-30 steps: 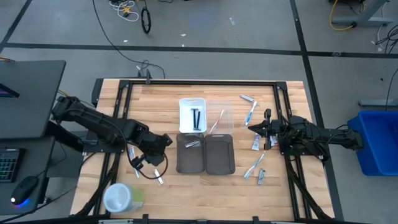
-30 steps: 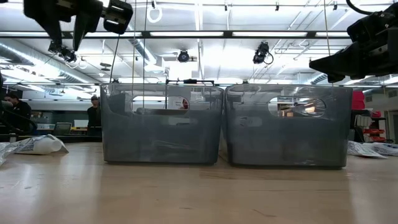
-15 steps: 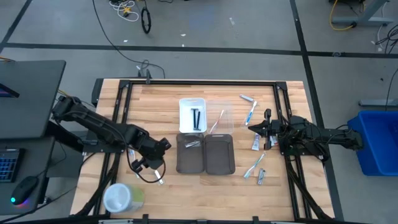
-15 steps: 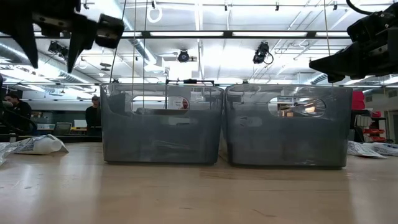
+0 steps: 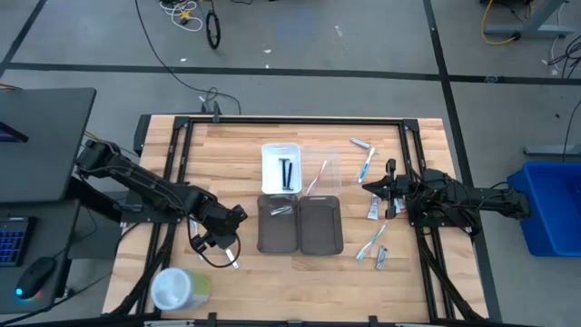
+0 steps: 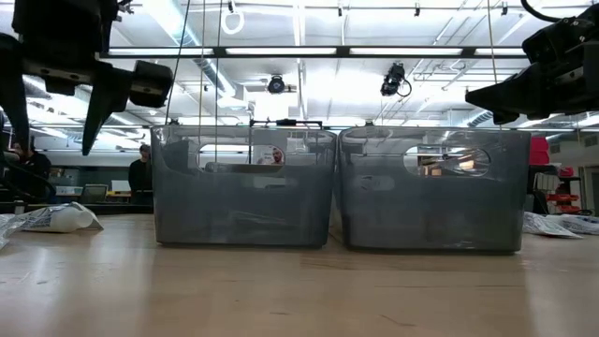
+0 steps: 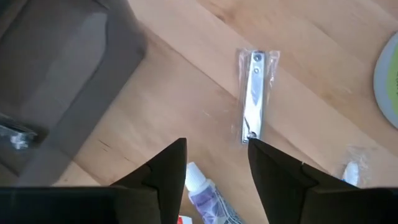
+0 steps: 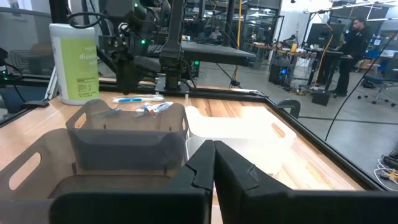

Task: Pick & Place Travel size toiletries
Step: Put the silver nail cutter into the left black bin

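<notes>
Two grey trays (image 5: 300, 224) sit mid-table, and the left gripper (image 5: 221, 238) hangs off their left side with its fingers (image 7: 166, 171) spread and nothing between them. Right under it in the left wrist view lies a wrapped metal nail clipper (image 7: 255, 96), long axis running straight away from the fingers, plus a small tube (image 7: 202, 194) just beside it. The right gripper (image 5: 374, 186) waits pinched closed, empty, near the tubes (image 5: 374, 210) on the right.

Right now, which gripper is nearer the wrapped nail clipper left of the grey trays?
Left. The left gripper hangs open just above the wrapped nail clipper; the right gripper waits beyond the grey trays.
</notes>
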